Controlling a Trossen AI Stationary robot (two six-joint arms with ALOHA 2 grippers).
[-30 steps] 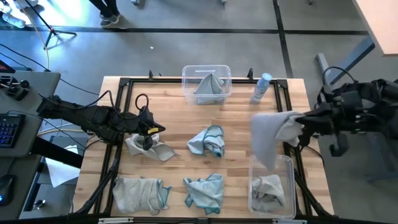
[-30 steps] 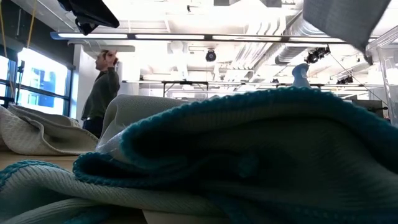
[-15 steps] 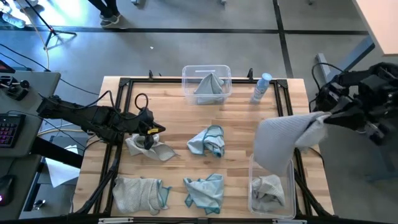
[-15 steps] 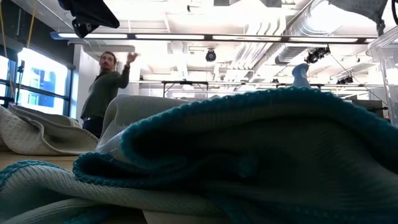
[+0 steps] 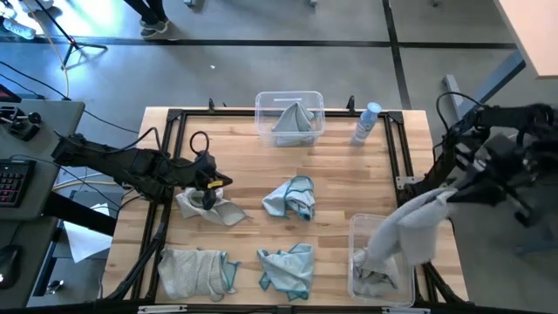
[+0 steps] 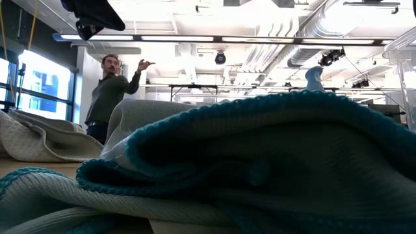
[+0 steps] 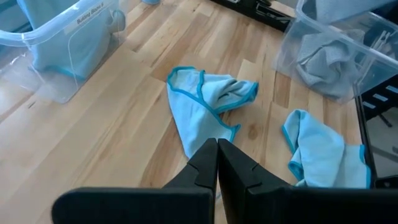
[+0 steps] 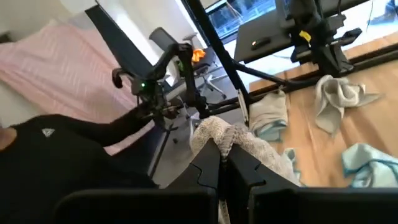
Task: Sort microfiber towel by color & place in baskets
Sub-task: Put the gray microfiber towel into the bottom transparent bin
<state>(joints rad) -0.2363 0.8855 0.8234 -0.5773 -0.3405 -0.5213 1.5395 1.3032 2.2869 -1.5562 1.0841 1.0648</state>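
Note:
My right gripper [image 5: 443,192] is shut on a light grey microfiber towel [image 5: 405,228] at the table's right edge, above the near-right basket [image 5: 357,228]. That clear tub also holds another grey towel [image 5: 380,277]. The far basket [image 5: 289,98] holds a pale towel [image 5: 292,119]. My left gripper [image 5: 207,188] is shut and sits over a grey towel [image 5: 218,209] on the table's left side. Whether it touches that towel does not show. Two teal towels [image 5: 291,197] [image 5: 288,269] and a grey one with teal edging [image 5: 196,272] lie flat on the wood. My right gripper pinches a bunched fold of the grey towel [image 8: 217,129] between its two fingers. The towel hangs slack below and trails slantwise toward the table's left. Its lower end [image 5: 377,258] reaches into the near-right basket, on the grey towel there.
A white-blue spray bottle [image 5: 366,124] stands at the far right next to the far basket. A black metal frame [image 5: 171,174] runs around the table top. Bare wood lies between the centre towels and the right basket. A person [image 6: 110,91] stands in the room behind.
My right gripper has carried the grey towel toward the table's right and near edges and lowered it. The towel, which hung spread above the table, now droops with its lower end inside the near-right basket. The person behind has raised an arm.

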